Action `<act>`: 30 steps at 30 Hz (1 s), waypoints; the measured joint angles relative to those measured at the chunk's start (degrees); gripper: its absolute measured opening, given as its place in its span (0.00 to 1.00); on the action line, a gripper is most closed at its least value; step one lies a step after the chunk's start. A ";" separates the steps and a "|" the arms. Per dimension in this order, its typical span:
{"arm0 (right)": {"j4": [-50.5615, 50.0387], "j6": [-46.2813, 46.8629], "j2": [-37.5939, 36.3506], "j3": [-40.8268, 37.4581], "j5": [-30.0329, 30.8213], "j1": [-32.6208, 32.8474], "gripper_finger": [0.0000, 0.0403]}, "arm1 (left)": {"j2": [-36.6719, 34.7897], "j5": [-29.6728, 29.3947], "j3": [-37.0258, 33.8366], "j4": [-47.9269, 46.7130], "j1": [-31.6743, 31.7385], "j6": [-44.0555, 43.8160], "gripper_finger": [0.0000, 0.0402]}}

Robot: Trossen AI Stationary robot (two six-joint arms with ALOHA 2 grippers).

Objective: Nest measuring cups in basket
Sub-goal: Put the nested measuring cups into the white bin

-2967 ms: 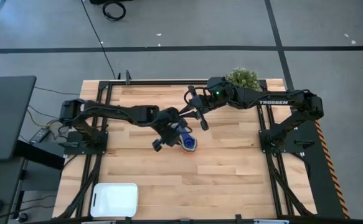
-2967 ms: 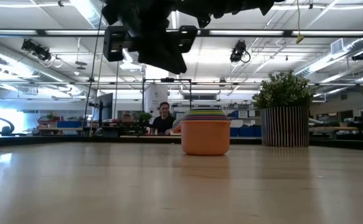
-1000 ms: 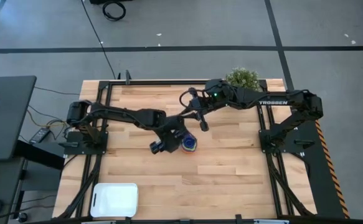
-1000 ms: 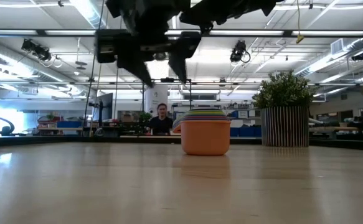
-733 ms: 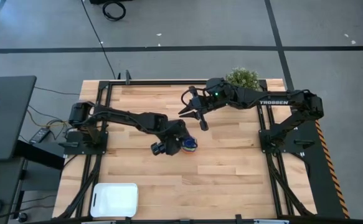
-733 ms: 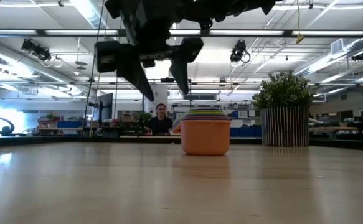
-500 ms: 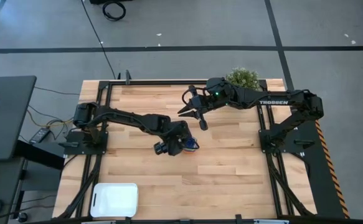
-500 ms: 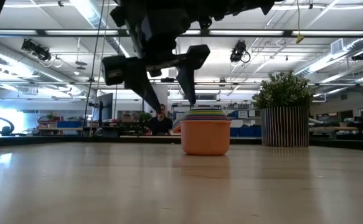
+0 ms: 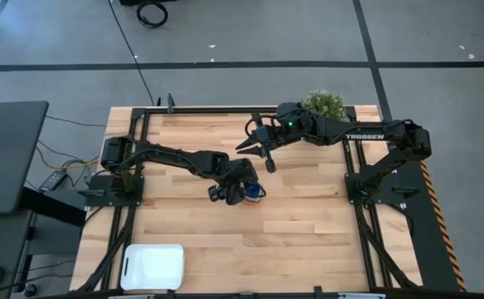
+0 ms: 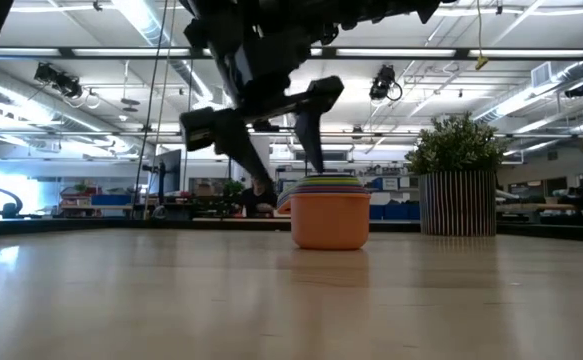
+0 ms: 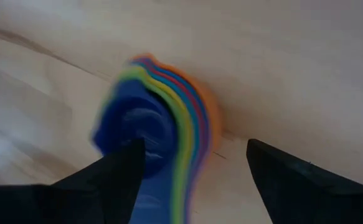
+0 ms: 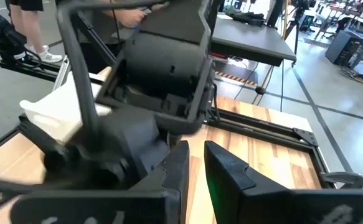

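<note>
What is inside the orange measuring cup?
Nested in the orange cup are other cups; green, yellow, red and blue rims show. The left gripper covers part of them.

One camera looks straight down on the table (image 9: 308, 224), one level across it, both sharing the nested measuring cups (image 10: 330, 212).

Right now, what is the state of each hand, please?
Left hand: open, over the cup stack, holding nothing.
Right hand: empty; open or shut cannot be told.
</note>
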 joint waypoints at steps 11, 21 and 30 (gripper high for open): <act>1.86 0.00 0.04 -0.09 0.00 0.00 0.14 | 3.42 -1.50 0.01 3.20 0.31 6.06 0.72; 2.34 0.00 0.07 -0.09 0.00 0.00 0.14 | 3.42 -1.49 0.01 1.98 1.86 15.37 0.72; 2.49 0.00 0.07 -0.09 -0.02 0.00 0.14 | 3.42 -0.81 0.01 2.14 2.21 21.13 0.72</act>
